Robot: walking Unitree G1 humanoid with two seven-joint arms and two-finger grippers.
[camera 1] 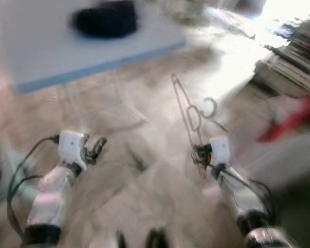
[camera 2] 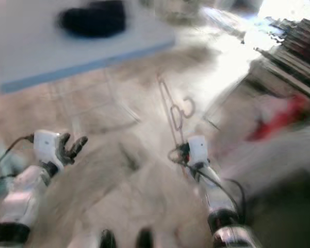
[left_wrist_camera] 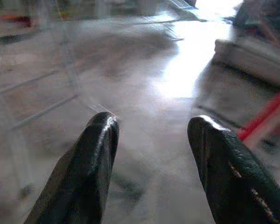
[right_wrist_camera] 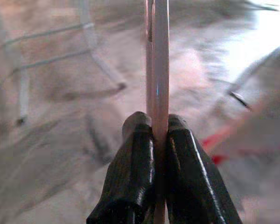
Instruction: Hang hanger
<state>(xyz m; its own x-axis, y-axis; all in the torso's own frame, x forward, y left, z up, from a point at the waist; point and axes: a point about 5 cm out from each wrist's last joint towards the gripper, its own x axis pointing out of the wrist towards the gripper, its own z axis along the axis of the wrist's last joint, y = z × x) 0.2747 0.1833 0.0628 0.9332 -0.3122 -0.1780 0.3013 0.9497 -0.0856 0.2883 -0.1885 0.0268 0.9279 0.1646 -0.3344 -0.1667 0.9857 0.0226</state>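
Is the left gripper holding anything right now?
No, the left gripper is open, its two black fingers spread apart with only blurred floor between them, while the right gripper clamps the hanger.

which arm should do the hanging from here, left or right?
Right. The right gripper is already shut on the hanger, its hook free above. The left gripper is open and holds nothing.

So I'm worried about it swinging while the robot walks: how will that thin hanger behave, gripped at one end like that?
The hanger looks thin and wiry, so probably light and somewhat springy. The right gripper pinches only its lower end, so the long free part with the hook may wobble or pivot. Its narrow, smooth-looking bar could slip between the fingers.
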